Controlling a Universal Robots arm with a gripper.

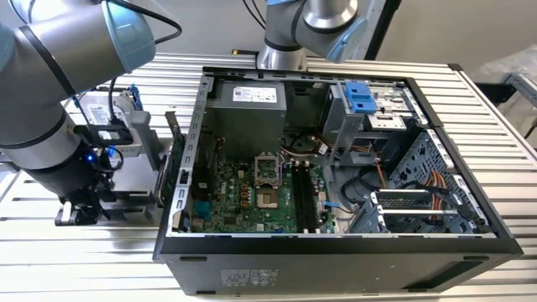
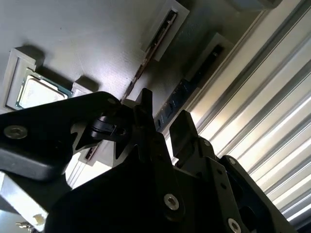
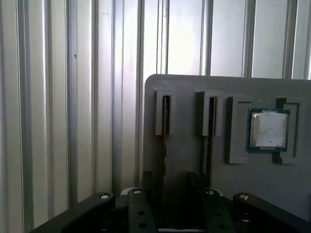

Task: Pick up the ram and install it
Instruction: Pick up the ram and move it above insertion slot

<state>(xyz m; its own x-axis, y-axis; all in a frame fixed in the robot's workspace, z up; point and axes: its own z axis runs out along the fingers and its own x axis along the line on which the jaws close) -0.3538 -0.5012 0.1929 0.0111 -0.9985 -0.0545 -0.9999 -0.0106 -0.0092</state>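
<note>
In both wrist views two rams stand on edge in the slots of a grey holder [image 3: 184,92]. My gripper [image 3: 168,187] is open, one black finger on each side of the ram [image 3: 165,145] farther from the processor chip, with a gap left on both sides. The second wrist view shows that ram [image 2: 177,94] running between the fingers of the gripper [image 2: 163,121], and the other ram [image 2: 146,63] beside them. In the exterior view the gripper [image 1: 82,211] hangs low over the holder, at the left of the open computer case [image 1: 180,189].
A square silver processor chip [image 3: 268,128] lies in the holder beside the rams. A silver hard drive with a blue frame [image 1: 109,110] stands behind the arm. The motherboard's long memory slots [image 1: 304,198] lie inside the case, which rests on a ribbed metal table [image 1: 487,113].
</note>
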